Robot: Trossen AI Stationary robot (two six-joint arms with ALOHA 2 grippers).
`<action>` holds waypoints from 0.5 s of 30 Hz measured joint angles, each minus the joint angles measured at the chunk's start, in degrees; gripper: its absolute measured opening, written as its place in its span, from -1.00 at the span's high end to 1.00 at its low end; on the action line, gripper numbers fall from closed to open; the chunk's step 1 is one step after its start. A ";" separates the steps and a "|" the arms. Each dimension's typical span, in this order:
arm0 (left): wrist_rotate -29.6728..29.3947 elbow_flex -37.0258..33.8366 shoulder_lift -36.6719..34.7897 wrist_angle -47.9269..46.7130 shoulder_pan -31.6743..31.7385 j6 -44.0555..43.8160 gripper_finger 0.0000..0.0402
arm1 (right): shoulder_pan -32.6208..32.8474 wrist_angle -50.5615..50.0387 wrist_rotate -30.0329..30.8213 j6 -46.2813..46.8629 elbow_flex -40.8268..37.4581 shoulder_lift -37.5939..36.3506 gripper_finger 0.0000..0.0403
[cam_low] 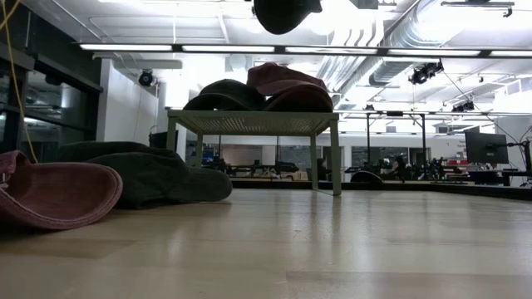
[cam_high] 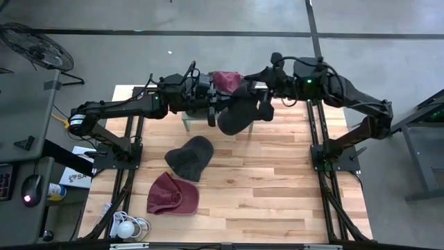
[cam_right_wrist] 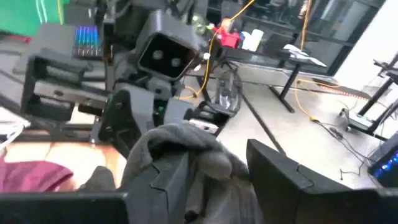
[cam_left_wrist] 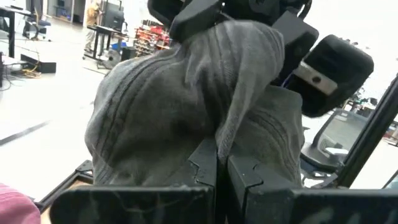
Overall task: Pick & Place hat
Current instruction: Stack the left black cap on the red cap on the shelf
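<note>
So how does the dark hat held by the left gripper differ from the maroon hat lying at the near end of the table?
The dark hat is charcoal grey; the maroon hat is dull red. The dark hat hangs in the air, pinched by the left gripper as the right gripper lets go, while the maroon hat lies flat on the table, touched by neither. The dark hat is bunched and draped; the maroon hat is spread out. Both are soft fabric hats.

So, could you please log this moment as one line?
both grippers: left shut on dark hat, right letting go, raised | rack: hats stacked | table: two hats
</note>
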 joint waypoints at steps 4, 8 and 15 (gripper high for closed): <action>-0.23 0.00 0.00 0.19 0.00 0.02 1.00 | -0.05 0.39 0.07 0.91 0.00 -1.62 0.26; -1.22 0.00 0.00 -0.04 0.00 0.02 1.00 | -0.29 0.58 2.16 3.22 0.01 -2.58 0.23; -2.64 0.00 0.00 0.00 0.00 0.48 1.00 | -2.38 -0.67 2.42 7.77 -0.01 -5.19 0.06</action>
